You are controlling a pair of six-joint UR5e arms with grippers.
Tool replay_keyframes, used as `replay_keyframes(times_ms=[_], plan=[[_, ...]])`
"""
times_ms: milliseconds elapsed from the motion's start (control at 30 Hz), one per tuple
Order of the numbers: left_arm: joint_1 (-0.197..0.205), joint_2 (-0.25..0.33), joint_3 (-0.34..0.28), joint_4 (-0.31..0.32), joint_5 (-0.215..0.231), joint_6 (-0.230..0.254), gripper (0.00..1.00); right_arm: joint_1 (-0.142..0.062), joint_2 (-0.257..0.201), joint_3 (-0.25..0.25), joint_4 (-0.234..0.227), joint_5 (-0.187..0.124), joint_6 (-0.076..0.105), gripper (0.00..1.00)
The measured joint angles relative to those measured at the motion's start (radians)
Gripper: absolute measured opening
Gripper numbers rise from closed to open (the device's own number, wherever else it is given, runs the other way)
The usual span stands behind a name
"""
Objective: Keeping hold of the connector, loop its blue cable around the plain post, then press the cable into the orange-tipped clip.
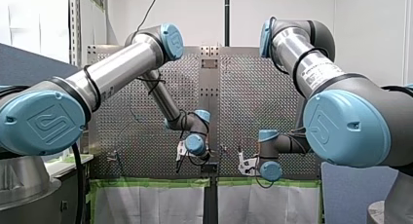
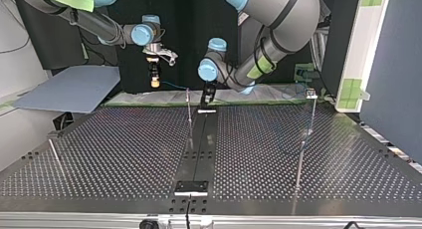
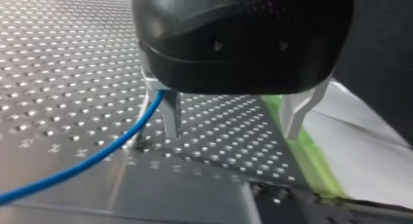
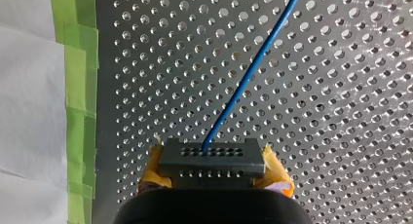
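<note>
Connector (image 4: 210, 158) clamped in right claw (image 4: 214, 171): right wrist view alone shows it.

Perforated metal table (image 2: 124, 149), dark centre strip (image 2: 203, 139), thin post (image 2: 189, 112) standing beside it, green tape (image 4: 78, 112) along one edge.
</note>
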Motion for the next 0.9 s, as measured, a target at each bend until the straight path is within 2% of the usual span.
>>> replay_keyframes(times_ms=[167, 533, 733, 900], plan=[[-0.017, 0.036, -0.039, 0.006, -0.039, 0.031, 1.00, 0.000, 0.000, 0.000, 0.002, 0.000, 0.000, 0.00], [-0.070, 0.099, -0.126, 0.043, -0.059, 0.056, 1.00, -0.001, 0.001, 0.000, 0.006, 0.000, -0.001, 0.00], [-0.115, 0.132, -0.145, 0.048, -0.080, 0.063, 1.00, -0.002, 0.000, 0.000, 0.014, 0.000, -0.006, 0.00], [-0.138, 0.145, -0.147, 0.047, -0.088, 0.065, 1.00, -0.002, 0.000, 0.000, 0.017, 0.000, -0.008, 0.00]])
